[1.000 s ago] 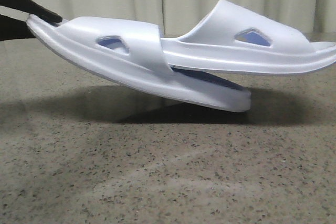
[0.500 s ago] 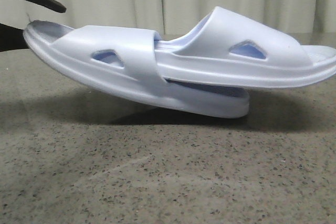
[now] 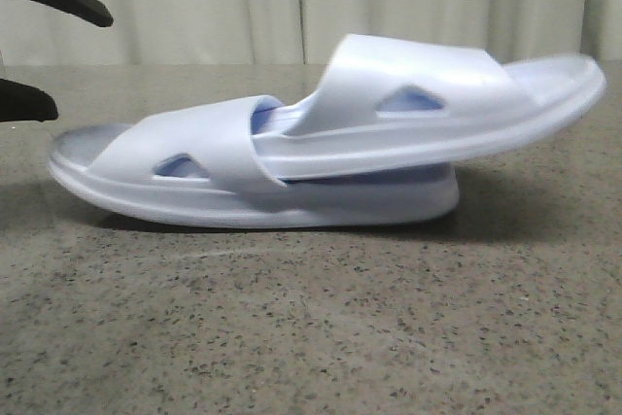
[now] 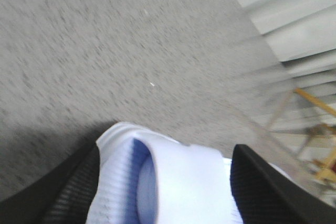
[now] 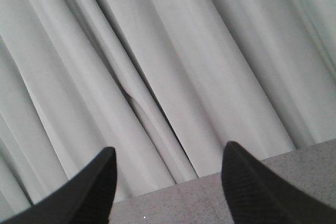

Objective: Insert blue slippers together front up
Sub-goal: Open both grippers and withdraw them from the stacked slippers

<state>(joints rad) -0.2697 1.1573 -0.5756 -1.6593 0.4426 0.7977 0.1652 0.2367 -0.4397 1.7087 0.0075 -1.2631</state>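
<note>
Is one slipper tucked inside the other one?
Yes, partly. The upper slipper pokes under the strap of the lower slipper, which lies flat on the table; its far end sticks out, raised.

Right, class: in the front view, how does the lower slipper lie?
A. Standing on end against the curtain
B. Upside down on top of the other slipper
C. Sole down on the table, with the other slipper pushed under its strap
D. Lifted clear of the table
C: the lower slipper rests with its sole on the table, and the upper slipper runs in under its strap, with its far end raised.
</note>
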